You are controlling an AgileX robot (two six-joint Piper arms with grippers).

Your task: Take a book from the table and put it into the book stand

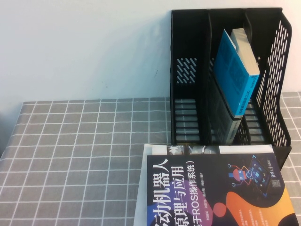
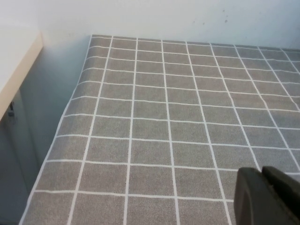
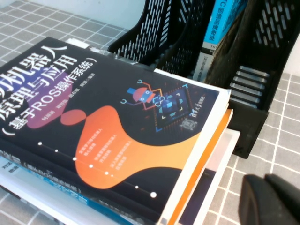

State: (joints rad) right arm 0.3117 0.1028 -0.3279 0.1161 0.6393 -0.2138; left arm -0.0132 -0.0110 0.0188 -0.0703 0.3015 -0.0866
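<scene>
Since the book [image 1: 239,70] already stands inside the book stand [image 1: 188,84], leaning in the middle slot with its blue cover facing the robot's left and its pale page edge uppermost, we judge the placing step to be finished and the arms to be clear of the work. Neither arm appears in the high view.

We locate the left gripper [image 2: 274,197] only in its own wrist view, low over bare cloth on the left part of the table [image 1: 70,155], its dark fingers pressed together and holding nothing. We locate the right gripper [image 3: 274,199] in the right wrist view, beside the near corner of the book stack [image 3: 117,136] and short of the stand's base; its fingers are shut, and nothing shows between them.

If a further move is called for, we judge it to be no more than parking both arms clear of the stack. Should the leaning book need to be set upright, the approach must come from above the open slot.

The table carries a grey cloth with a white grid, lying flat. The dark navy book [image 1: 216,193] tops the stack just in front of the stand. A plain white wall [image 1: 84,47] closes the scene behind, and a pale shelf edge [image 2: 16,70] shows beyond the table's left side.
</scene>
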